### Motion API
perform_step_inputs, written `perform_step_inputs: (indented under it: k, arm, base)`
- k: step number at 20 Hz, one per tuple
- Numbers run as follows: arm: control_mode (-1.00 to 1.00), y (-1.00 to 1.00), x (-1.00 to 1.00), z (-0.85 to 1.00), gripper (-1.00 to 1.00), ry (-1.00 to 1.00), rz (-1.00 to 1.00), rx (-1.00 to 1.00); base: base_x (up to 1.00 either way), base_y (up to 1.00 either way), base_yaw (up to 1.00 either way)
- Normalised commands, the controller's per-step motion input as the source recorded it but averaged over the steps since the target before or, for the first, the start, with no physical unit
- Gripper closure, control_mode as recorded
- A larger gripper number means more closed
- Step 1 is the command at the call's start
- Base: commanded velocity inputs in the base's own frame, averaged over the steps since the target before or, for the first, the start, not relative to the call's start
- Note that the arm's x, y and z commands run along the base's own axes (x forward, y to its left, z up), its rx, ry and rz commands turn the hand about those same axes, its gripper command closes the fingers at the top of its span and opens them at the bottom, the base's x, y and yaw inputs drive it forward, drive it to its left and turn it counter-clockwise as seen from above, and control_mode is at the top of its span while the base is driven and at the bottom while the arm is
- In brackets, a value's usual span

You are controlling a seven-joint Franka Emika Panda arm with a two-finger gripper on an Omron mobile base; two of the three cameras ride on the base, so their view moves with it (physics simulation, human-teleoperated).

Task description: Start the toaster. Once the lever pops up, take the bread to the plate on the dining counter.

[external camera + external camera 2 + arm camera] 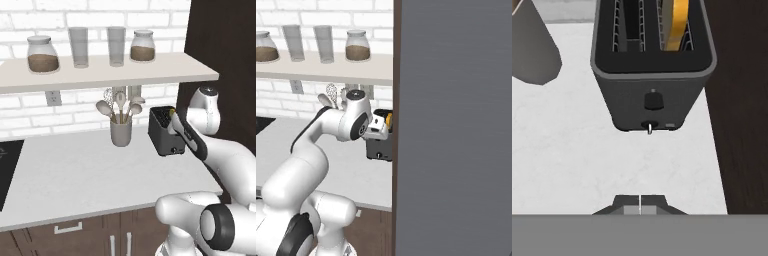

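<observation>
One slice of bread (676, 24) is being kept in the toaster (653, 75); the pincer (640, 206) is being held closed, empty, just short of it.

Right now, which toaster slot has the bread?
The slot nearest the dark cabinet side: the toaster shows a yellow-crusted slice there; the other slot holds only wire guides.

Arm hides toaster (379, 145) top (bread (675, 25) cut off).
</observation>
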Motion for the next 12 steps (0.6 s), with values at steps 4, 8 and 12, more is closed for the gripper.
perform_step_inputs:
  k: [4,8,12]
  arm:
    - [-1.0,0.0,0.19,-0.13,1.0,0.0,0.0,0.0]
    - [-1.0,-0.05,0.21,-0.08,1.0,0.0,0.0,0.0]
    - [-1.0,-0.01,0.23,-0.05,1.0,0.0,0.0,0.0]
  base:
    - [0.0,0.0,0.0]
    - [0.0,0.0,0.0]
    - [0.0,0.0,0.0]
